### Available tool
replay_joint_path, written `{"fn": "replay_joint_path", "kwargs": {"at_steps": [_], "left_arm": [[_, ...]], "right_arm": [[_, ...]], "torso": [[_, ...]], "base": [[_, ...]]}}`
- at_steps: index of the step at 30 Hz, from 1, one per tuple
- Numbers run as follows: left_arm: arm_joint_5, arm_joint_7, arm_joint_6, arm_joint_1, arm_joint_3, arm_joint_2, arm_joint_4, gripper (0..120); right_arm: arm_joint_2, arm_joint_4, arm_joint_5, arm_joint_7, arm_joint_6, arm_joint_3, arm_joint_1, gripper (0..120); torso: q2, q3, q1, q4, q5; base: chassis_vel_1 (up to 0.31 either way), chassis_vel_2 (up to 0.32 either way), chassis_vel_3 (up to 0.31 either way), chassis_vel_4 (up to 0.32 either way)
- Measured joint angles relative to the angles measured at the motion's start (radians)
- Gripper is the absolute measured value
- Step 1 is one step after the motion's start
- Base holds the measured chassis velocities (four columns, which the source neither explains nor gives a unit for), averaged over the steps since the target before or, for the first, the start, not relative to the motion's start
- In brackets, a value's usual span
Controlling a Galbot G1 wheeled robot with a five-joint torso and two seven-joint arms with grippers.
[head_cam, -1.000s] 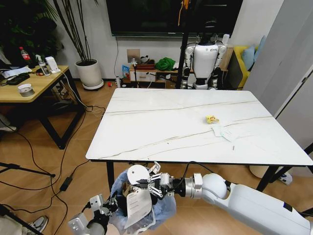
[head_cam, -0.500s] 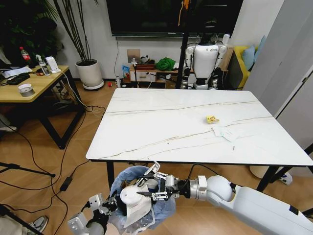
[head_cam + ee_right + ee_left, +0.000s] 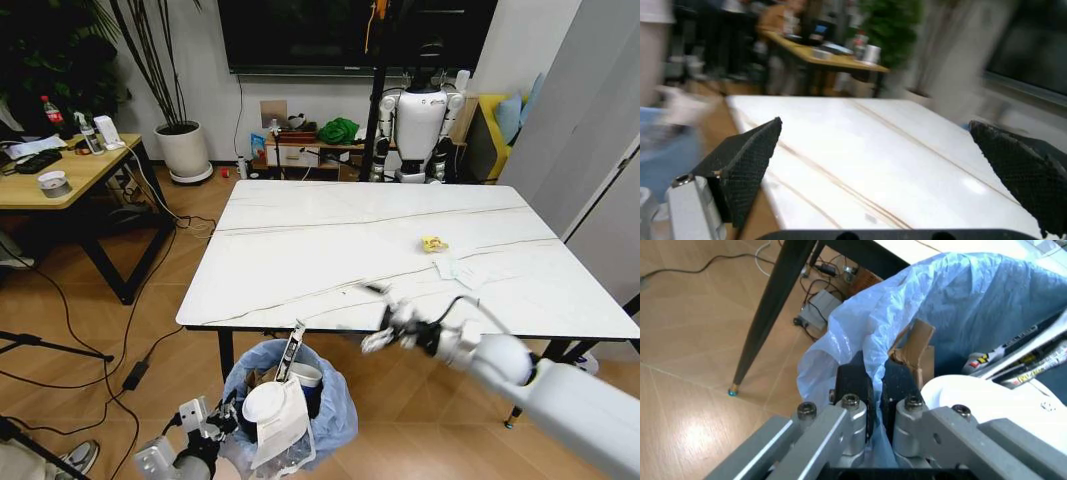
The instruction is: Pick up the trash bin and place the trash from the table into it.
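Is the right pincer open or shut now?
Open: the right pincer has its two dark fingers spread wide above the table, holding nothing.

Left gripper (image 3: 870, 390) held low at robot's lower left, its 2 black fingers (image 3: 852, 385) pinched together on bag-lined rim of trash bin (image 3: 960, 305). Right arm extended forward from lower right, forearm angled up. Right gripper (image 3: 385, 320) raised at near table edge height, blurred; its 2 dark fingers (image 3: 747, 165) spread wide apart, nothing held between.
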Motion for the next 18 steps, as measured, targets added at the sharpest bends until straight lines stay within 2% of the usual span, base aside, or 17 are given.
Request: {"fn": "replay_joint_path", "kwargs": {"at_steps": [3,4,6,7,10,13,17,18], "left_arm": [[0.009,0.006,-0.006,0.008,-0.005,0.002,0.004,0],[0.01,0.006,-0.007,0.009,-0.005,0.002,0.004,0],[0.013,0.012,-0.01,0.016,-0.007,0.002,0.002,0],[0.013,0.012,-0.01,0.016,-0.007,0.002,0.002,0],[0.014,0.012,-0.01,0.017,-0.01,0.011,-0.002,0],[0.008,0.006,-0.009,0.017,-0.017,0.026,-0.024,0],[0.007,0.005,-0.007,0.022,-0.024,0.025,-0.038,0],[0.007,0.004,-0.007,0.028,-0.028,0.017,-0.046,0]], "right_arm": [[0.026,-0.038,-0.004,0.062,-0.008,0.214,-0.163,100],[0.032,-0.041,-0.005,0.064,-0.007,0.236,-0.181,100],[0.082,-0.061,-0.054,0.094,0.02,0.392,-0.322,100],[0.082,-0.061,-0.054,0.094,0.02,0.392,-0.322,100],[0.149,-0.061,-0.124,0.129,0.034,0.515,-0.43,100],[0.241,-0.036,-0.122,0.083,0.026,0.639,-0.513,100],[0.297,-0.033,-0.127,0.069,0.019,0.7,-0.539,100],[0.347,-0.041,-0.137,0.063,0.018,0.737,-0.562,100]], "torso": [[0.0,0.0,0.0,-0.0001,-0.0002],[0.0,0.0,0.0,-0.0001,-0.0001],[0.0,0.0,0.0,-0.0003,0.0002],[0.0,0.0,0.0,-0.0003,0.0002],[0.0,0.0,0.0,-0.0004,-0.0001],[0.0,0.0,0.0,-0.0004,-0.0006],[0.0,0.0,0.0,-0.0001,-0.0006],[0.0,0.0,0.0,0.0001,-0.0003]], "base": [[0.0,0.0,0.0,0.0],[0.0,0.0,0.0,0.0],[0.0,0.0,0.0,0.0],[0.0,0.0,0.0,0.0],[0.0,0.0,0.0,0.0],[0.0,0.0,0.0,0.0],[0.0,0.0,0.0,0.0],[0.0,0.0,0.0,0.0]]}}
